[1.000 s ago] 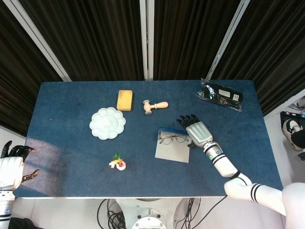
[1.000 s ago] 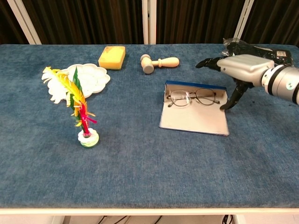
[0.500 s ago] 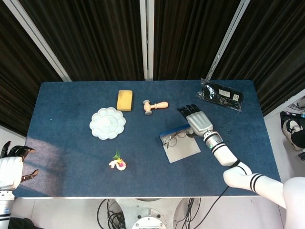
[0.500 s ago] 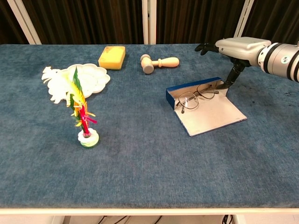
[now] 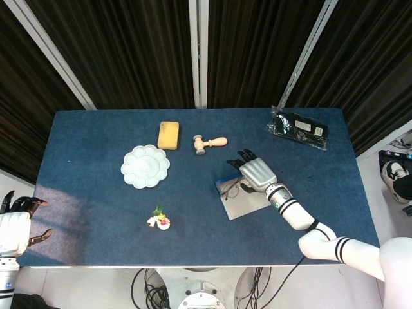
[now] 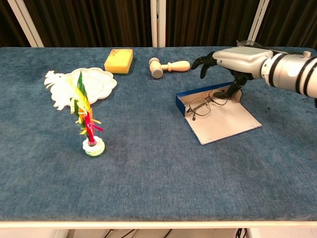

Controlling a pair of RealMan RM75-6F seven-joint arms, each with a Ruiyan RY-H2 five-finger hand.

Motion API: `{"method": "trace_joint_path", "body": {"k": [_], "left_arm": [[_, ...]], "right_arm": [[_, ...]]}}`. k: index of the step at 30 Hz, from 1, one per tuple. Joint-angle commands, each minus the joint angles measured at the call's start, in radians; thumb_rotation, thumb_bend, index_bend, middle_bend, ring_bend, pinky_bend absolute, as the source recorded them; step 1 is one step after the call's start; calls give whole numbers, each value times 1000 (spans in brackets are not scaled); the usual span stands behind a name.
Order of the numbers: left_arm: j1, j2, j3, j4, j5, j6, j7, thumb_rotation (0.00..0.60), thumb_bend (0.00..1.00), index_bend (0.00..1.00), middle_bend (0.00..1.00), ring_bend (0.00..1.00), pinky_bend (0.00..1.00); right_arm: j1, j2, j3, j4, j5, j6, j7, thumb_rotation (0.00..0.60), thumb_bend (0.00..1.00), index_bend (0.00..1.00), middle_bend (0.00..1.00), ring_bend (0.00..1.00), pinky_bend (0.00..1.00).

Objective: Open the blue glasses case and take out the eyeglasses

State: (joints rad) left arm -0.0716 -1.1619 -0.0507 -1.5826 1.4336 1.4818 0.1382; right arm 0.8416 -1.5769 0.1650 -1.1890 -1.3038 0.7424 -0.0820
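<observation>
Since a second ago the right hand (image 6: 233, 62) has skewed the open blue glasses case (image 6: 218, 118), right of the desk's middle, and now hovers fingers spread, thumb touching the eyeglasses (image 6: 206, 104), so lifting remains.

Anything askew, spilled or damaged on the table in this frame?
Nothing spilled or visibly damaged. The open blue glasses case lies skewed to the table edge, with the eyeglasses slanted inside it by the blue rim. The right hand is over the case's far end, thumb down at the eyeglasses. The left hand is off the table.
</observation>
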Motion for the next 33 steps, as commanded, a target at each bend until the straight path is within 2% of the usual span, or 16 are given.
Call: {"method": "trace_joint_path", "body": {"k": [1, 11, 25, 33], "left_arm": [[0, -1, 0, 1, -1, -2, 0, 600, 64, 343, 287, 195, 69], [1, -2, -1, 8, -7, -4, -7, 600, 65, 343, 287, 195, 69], [1, -6, -2, 18, -8, -6, -14, 600, 65, 343, 287, 195, 69], [1, -7, -2, 19, -8, -7, -14, 600, 65, 343, 287, 195, 69]], "right_arm": [[33, -31, 16, 41, 29, -41, -12, 600, 327, 175, 281, 0, 0], [69, -67, 16, 88, 71, -85, -51, 600, 364, 290, 311, 0, 0], [80, -63, 13, 87, 112, -94, -82, 600, 440, 389, 319, 0, 0], [82, -55, 14, 76, 120, -78, -95, 600, 449, 493, 326, 0, 0]]}}
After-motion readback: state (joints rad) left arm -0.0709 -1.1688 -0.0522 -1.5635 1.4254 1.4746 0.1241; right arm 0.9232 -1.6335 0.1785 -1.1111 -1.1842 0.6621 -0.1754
